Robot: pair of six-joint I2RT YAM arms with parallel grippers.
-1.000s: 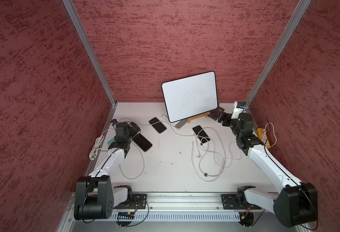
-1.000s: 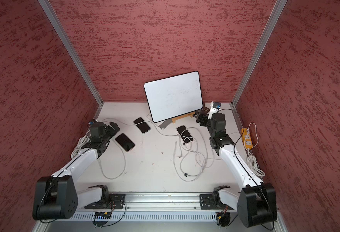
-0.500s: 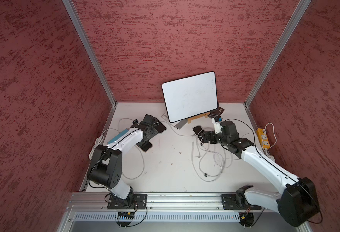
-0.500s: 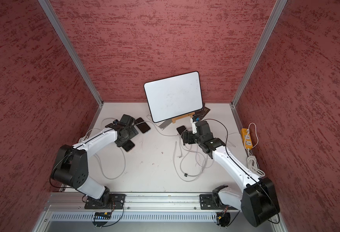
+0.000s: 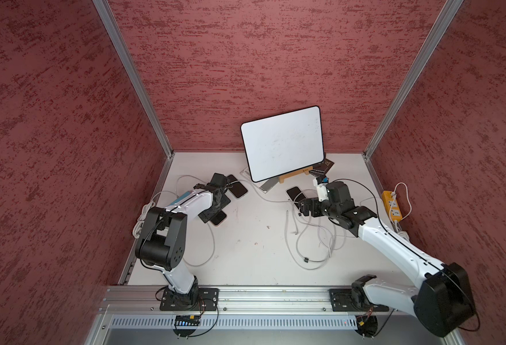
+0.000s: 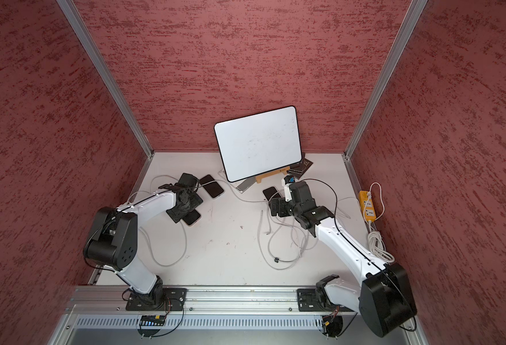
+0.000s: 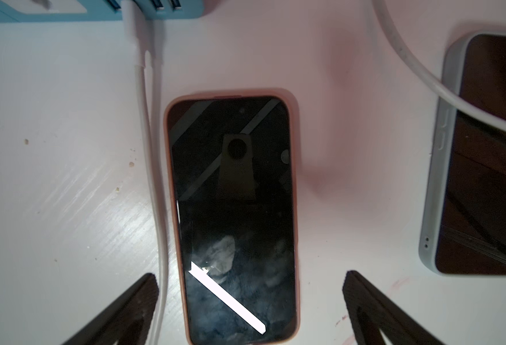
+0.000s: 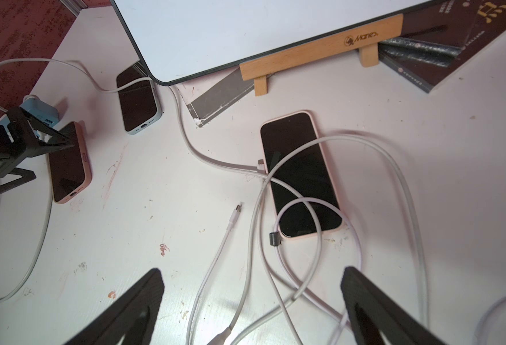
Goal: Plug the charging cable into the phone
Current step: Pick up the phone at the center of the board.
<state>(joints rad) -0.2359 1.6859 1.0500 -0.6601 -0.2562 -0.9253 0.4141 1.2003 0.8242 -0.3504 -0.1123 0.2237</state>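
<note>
My left gripper (image 7: 250, 276) hangs open straight above a pink-cased phone (image 7: 233, 215) lying screen up, its fingers either side of the phone's end. A white charging cable (image 7: 150, 149) runs along that phone from a blue charger hub (image 7: 66, 12). In both top views this gripper (image 5: 215, 206) (image 6: 186, 206) covers most of the phone (image 5: 218, 220). My right gripper (image 8: 251, 271) is open above a tangle of white cables (image 8: 257, 239). A loose plug tip (image 8: 236, 213) lies on the table beside a second pink-cased phone (image 8: 301, 176), which has cable loops lying over it.
A light-blue-cased phone (image 7: 484, 155) lies by the left gripper with a cable over it. A whiteboard (image 5: 284, 143) leans on a wooden stand (image 8: 320, 50) at the back, dark books (image 5: 323, 165) behind it. A yellow power strip (image 5: 392, 206) lies along the right wall.
Both arms have swung in from the side walls toward the middle. The left gripper now sits over the pink phone and the right over the cable tangle, its jaws slightly wider.
</note>
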